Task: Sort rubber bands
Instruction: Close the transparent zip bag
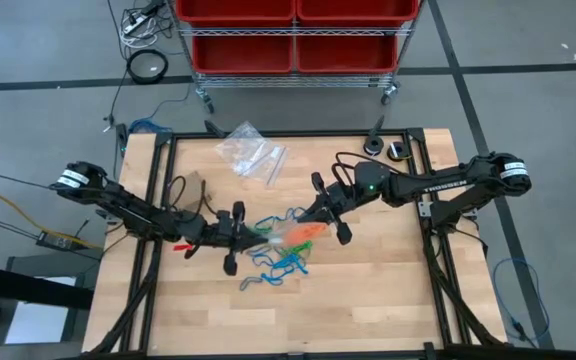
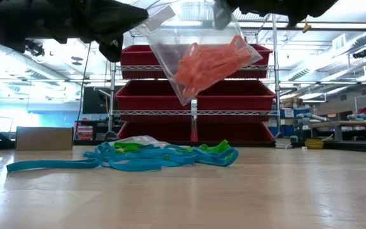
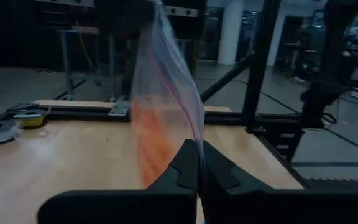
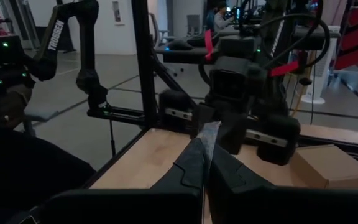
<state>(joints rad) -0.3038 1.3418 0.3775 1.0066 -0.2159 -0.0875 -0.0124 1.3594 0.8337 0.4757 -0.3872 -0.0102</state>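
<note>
A clear plastic bag point(image 2: 202, 51) holding orange rubber bands point(image 2: 208, 62) hangs above the table's middle, between my two grippers. My left gripper point(image 1: 240, 228) is shut on its left end, my right gripper point(image 1: 310, 213) on its right end. Below the bag, a loose tangle of blue and green rubber bands point(image 2: 164, 156) lies flat on the wooden table point(image 1: 368, 300); it also shows from above point(image 1: 278, 258). One blue band point(image 2: 43, 165) trails out toward the table's left. My left gripper pinches the bag's top edge point(image 3: 194, 134) between its two fingers, coming level from the table's left. The bag stands up ahead of the fingers, clear of the table. My right gripper pinches the bag's opposite top corner point(image 4: 210, 132) between its two fingers, coming level from the table's right. The bag hangs below both holds with the orange bands sagging in its lower corner point(image 2: 192, 79).
A second clear bag point(image 1: 251, 152) lies on the table near its far edge. A wire rack of red bins point(image 1: 293, 35) stands just beyond that edge. A cardboard box point(image 2: 43, 138) sits far left. Black frame rails point(image 1: 158, 200) run along the table's sides.
</note>
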